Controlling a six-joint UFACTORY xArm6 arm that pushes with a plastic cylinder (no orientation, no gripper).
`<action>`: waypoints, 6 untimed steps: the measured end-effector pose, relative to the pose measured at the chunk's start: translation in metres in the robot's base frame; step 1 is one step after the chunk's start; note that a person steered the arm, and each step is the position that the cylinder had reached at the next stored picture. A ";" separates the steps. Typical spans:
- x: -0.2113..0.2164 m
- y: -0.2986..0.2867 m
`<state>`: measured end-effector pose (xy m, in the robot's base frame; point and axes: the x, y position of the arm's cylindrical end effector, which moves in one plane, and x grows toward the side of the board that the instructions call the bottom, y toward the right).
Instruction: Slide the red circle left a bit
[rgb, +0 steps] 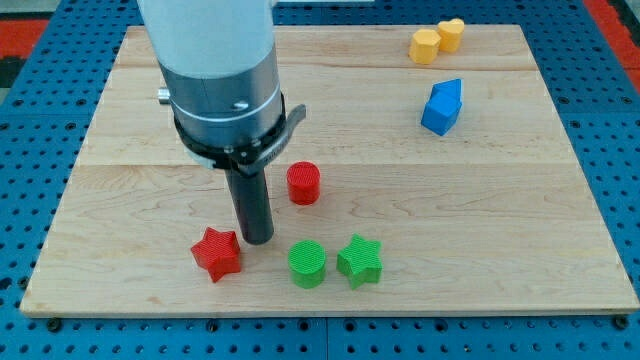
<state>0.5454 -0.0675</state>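
Note:
The red circle (303, 184) stands on the wooden board (500, 230), a little left of the middle. My tip (258, 240) rests on the board below and to the left of the red circle, with a clear gap between them. The red star (218, 253) lies just left of my tip, close to it. The green circle (308, 264) is to the right of my tip and slightly lower, and the green star (360, 261) sits next to that circle on its right.
A blue block (442, 107) lies at the upper right. Two yellow blocks, a hexagon-like one (425, 46) and a heart-like one (451, 35), touch near the view's top right. The arm's white and grey body (215, 70) hides the upper left of the board.

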 end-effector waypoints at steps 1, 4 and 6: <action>0.020 0.000; -0.012 -0.032; -0.038 0.100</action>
